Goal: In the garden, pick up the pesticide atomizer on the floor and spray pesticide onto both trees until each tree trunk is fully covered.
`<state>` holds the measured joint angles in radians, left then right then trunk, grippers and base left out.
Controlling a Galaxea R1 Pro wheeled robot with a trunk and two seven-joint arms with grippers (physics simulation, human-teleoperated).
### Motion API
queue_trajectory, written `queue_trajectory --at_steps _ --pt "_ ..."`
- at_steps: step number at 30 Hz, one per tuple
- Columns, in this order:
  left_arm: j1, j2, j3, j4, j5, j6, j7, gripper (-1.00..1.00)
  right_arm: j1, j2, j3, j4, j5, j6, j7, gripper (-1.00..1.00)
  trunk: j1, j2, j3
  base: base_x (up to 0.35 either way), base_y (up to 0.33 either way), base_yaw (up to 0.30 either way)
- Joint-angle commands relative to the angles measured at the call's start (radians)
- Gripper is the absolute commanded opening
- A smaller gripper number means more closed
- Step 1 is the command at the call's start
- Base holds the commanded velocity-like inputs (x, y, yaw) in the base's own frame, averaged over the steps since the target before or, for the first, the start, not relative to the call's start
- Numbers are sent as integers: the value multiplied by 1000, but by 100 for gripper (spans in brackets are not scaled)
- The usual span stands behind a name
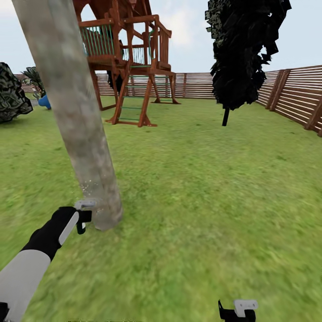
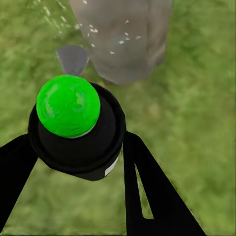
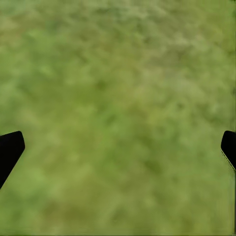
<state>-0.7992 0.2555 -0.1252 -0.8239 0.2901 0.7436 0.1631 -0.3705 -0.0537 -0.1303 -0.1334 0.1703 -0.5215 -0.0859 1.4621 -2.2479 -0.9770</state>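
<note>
Green grass lawn (image 1: 214, 179) extends to a brown horizontal-slat wooden fence (image 1: 295, 96) with darker posts. A red-brown wooden play tower (image 1: 129, 58) with a ladder stands at the far side, and a near-black tree (image 1: 243, 49) with a thin dark trunk stands to its right. A dark leafy shrub (image 1: 11, 94) sits at the far left, with a blue object (image 1: 44, 102) just beside it.

A thick, mottled grey-tan tree trunk (image 1: 74, 112) rises, tilted in the head view, from the lawn at left. Fine white specks of pesticide mist (image 2: 110, 37) lie on its lower part near the base.

The left gripper (image 2: 76, 147), on a black and white arm (image 1: 36, 250), is positioned close to the trunk base. Its two black fingers (image 2: 147, 191) are clamped on a black pesticide atomizer with a round bright green cap (image 2: 69, 105). A grey nozzle piece (image 2: 73, 58) points toward the trunk; contact between nozzle and trunk cannot be determined.

The right gripper (image 3: 118, 147) hangs over bare grass at the lower edge of the head view. Its black fingertips (image 3: 10, 147) are spread wide apart and hold nothing.
</note>
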Motion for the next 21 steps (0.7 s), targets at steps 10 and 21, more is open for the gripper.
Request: queue_trajectory --at_steps 10,21 --pt "-2 -36 14 68 7 -12 -5 -100 0 0 0 0 0 0 0 100 0 0 0 149 -238 39" --pt "24 3 15 124 7 -48 -1 -100 0 1 0 0 0 0 0 100 0 0 0 111 -61 243"
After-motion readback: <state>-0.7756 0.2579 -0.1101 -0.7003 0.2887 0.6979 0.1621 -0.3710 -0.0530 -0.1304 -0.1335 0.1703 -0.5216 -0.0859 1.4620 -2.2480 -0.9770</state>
